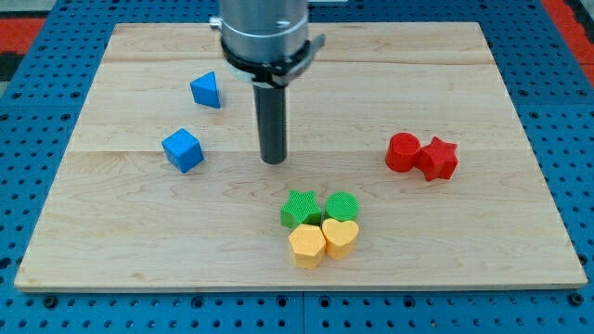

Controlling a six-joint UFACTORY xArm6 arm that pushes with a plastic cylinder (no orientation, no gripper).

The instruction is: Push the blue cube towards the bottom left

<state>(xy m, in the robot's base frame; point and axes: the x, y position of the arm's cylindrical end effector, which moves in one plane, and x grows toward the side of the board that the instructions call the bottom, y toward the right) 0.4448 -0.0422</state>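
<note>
The blue cube [183,150] lies on the wooden board [121,241] at the view's left, a little above mid-height. My tip [273,160] stands on the board to the right of the cube, a clear gap apart, not touching any block. A blue triangular block [206,90] lies above the cube, towards the view's top left.
A red cylinder [403,152] and a red star block [438,159] touch each other at the view's right. A green star block [300,210], a green cylinder [342,207], a yellow hexagon block [306,246] and a yellow heart block [340,237] cluster below my tip.
</note>
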